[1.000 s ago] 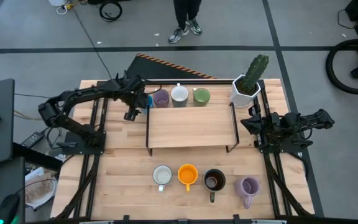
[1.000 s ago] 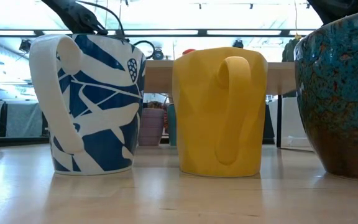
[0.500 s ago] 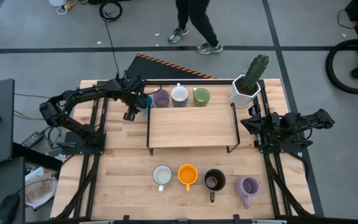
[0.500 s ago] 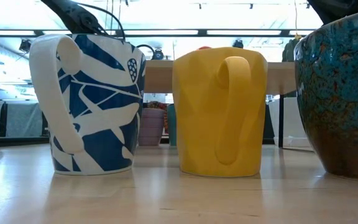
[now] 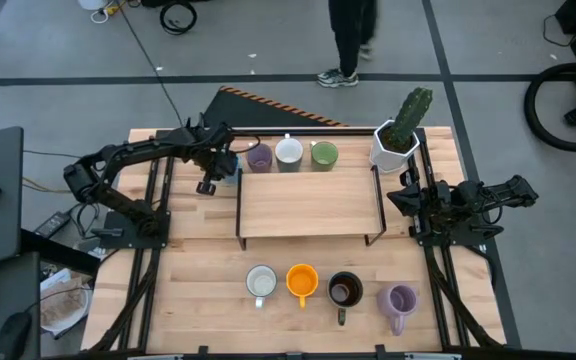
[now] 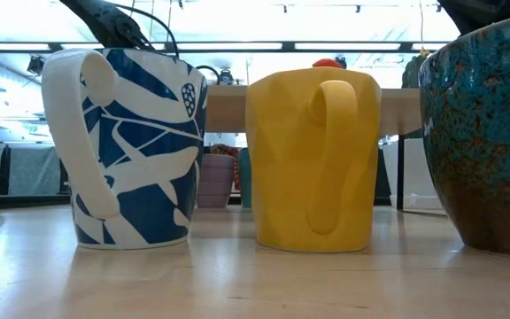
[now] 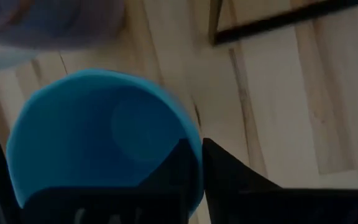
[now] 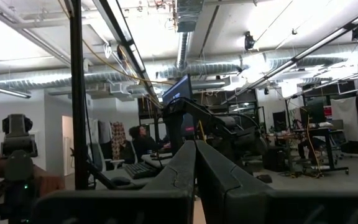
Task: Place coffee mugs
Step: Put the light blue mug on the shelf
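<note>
From above, the wooden shelf (image 5: 308, 205) stands mid-table, and behind its far edge runs a row of mugs: a blue mug (image 5: 230, 162) just off the shelf's far-left corner, then a lavender mug (image 5: 258, 157), a white mug (image 5: 289, 153) and a green mug (image 5: 324, 154), all upright with mouths up. The left gripper (image 5: 215, 167) sits at the blue mug, while the right gripper (image 5: 405, 197) waits beside the shelf's right leg, below the white cactus pot (image 5: 392, 146). In front of the shelf stand a second row: a white patterned mug (image 5: 261, 283), an orange mug (image 5: 301, 281), a dark mug (image 5: 344, 290) with its handle pointing toward the table's front edge, and another lavender mug (image 5: 400, 300), handle likewise toward the front. The low view shows what the overhead cannot: the patterned mug's blue-and-white leaf print and its handle on the left, the orange mug's handle facing the camera, the dark mug's speckled teal glaze, and the shelf behind them. The left wrist view alone shows the grip: the narrow dark fingers (image 7: 219, 171) pinch the blue mug's rim, one inside and one outside, mouth toward the camera. The right wrist view shows its fingers pressed together on nothing, facing the room.
</note>
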Robot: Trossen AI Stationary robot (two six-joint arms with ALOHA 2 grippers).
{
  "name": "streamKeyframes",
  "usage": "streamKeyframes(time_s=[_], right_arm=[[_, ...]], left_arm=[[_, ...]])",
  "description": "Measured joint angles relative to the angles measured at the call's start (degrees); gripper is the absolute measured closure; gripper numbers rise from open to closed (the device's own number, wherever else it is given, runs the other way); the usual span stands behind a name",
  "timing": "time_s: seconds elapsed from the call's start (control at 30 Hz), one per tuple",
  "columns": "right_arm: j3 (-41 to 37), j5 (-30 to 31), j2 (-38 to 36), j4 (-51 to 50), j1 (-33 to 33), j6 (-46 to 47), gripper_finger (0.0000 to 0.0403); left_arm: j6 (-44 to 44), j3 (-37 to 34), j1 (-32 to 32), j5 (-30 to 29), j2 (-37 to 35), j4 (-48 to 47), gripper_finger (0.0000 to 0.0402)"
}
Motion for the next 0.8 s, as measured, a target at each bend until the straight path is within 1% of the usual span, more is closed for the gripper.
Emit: streamKeyframes(time_s=[0.17,0.23,0.4,0.63,0.73,0.8], right_arm=[[0.0,0.0,0.0,0.0,0.0,0.0,0.0385],[0.0,0.0,0.0,0.0,-0.02,0.0,0.0385],[0.0,0.0,0.0,0.0,-0.01,0.0,0.0385],[0.0,0.0,0.0,-0.1,-0.01,-0.08,0.0385],[0.0,0.0,0.0,-0.13,0.0,-0.16,0.0385],[0.0,0.0,0.0,-0.13,0.0,-0.2,0.0385]], left_arm=[[-0.45,4.07,0.04,-3.09,-0.25,-5.19,0.0376],[-0.48,6.07,-0.26,-5.59,-0.33,-7.75,0.0376],[-0.08,13.04,-0.46,-9.68,-0.33,-12.66,0.0376],[-0.02,23.97,-1.41,-10.92,-0.31,-17.28,0.0376],[-0.05,28.37,-2.62,-9.63,-0.32,-17.29,0.0376],[-0.41,30.94,-3.88,-7.52,-0.31,-17.28,0.0376]])
